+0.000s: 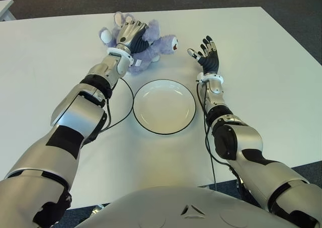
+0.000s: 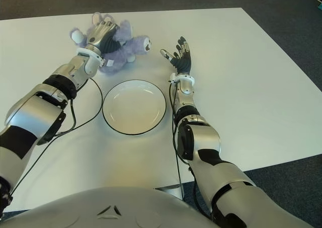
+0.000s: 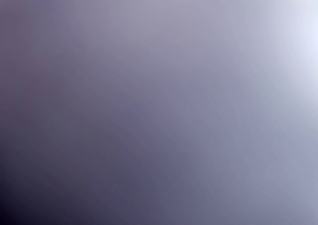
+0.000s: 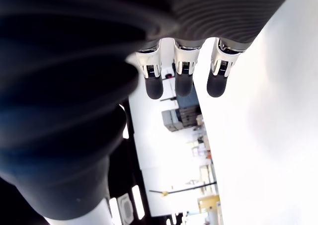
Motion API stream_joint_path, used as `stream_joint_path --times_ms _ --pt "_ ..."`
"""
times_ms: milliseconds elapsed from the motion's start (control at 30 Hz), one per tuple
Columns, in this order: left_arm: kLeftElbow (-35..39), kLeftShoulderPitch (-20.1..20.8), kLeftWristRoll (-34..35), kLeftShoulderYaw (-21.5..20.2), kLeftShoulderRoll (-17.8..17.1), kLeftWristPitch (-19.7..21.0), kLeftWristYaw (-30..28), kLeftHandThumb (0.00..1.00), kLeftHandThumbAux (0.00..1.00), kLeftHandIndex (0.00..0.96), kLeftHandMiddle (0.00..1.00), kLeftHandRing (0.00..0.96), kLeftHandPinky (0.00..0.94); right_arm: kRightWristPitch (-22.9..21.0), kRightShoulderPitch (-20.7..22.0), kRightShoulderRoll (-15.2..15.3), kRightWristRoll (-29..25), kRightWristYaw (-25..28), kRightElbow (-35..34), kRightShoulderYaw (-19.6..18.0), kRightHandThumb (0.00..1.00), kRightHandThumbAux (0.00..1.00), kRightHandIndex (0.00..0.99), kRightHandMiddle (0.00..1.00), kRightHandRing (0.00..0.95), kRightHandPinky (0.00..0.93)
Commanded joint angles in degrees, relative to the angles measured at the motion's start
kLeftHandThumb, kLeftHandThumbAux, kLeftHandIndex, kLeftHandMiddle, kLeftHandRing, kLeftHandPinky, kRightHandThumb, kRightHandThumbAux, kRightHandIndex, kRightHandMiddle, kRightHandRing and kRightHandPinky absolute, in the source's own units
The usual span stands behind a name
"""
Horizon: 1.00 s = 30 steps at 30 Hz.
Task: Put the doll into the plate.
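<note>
- Fingers (image 1: 132, 27) of the silver left hand (image 1: 130, 34) curl down over the soft purple plush doll (image 1: 151, 44), pressing on its body from above; the left wrist view is filled with a purple blur and shows nothing more.
- Right hand (image 1: 207, 54) is raised off the tabletop just to the right of the doll, palm dark, fingers spread wide and holding nothing; its wrist view shows three straight black fingertips (image 4: 184, 83).
- That doll lies on the far half of the flat white table (image 1: 261, 67), just beyond the round white plate with a thin dark rim (image 1: 164, 106), close to it but outside it.
- Nothing lies in the plate, which sits between the two forearms.
- A thin black cable (image 1: 126, 107) runs along the left forearm and loops over the table beside the plate.
- Dark grey carpet (image 1: 297, 16) surrounds the table, and the corner of another white table (image 1: 6, 9) shows at far left.
</note>
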<state>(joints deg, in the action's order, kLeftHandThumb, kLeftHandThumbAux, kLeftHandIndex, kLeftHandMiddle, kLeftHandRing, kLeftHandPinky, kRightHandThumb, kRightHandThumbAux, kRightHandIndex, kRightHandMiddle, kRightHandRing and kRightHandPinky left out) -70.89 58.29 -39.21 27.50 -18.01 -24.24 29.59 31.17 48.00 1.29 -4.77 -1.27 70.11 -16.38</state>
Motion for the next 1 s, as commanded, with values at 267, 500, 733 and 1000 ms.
stream_joint_path --times_ms 267,500,733,1000 --pt "2.14 -1.4 -0.02 -0.72 -2.21 -1.42 2.14 0.798 0.663 0.746 0.824 0.818 0.797 -0.63 -2.67 -0.74 -0.51 -0.44 1.62 -0.14 0.141 0.902 0.072 0.053 0.041 0.075" --pt "2.94 -1.03 -0.19 -0.71 -3.06 -2.37 2.91 0.835 0.661 0.757 0.832 0.826 0.807 -0.78 -2.66 -0.65 -0.29 -0.76 1.71 0.04 0.143 0.896 0.073 0.049 0.038 0.077" --pt "6.18 -1.44 0.82 -1.83 -4.52 -3.57 1.42 0.85 0.656 0.757 0.831 0.824 0.808 -0.66 -2.7 -0.67 -0.37 -0.61 1.75 0.07 0.147 0.904 0.073 0.051 0.039 0.076" --pt "9.8 -2.39 1.16 -2.86 -5.65 -5.02 0.81 0.852 0.659 0.756 0.836 0.828 0.819 -0.91 -2.53 -0.69 -0.45 -0.59 1.91 -0.03 0.154 0.904 0.068 0.052 0.04 0.075"
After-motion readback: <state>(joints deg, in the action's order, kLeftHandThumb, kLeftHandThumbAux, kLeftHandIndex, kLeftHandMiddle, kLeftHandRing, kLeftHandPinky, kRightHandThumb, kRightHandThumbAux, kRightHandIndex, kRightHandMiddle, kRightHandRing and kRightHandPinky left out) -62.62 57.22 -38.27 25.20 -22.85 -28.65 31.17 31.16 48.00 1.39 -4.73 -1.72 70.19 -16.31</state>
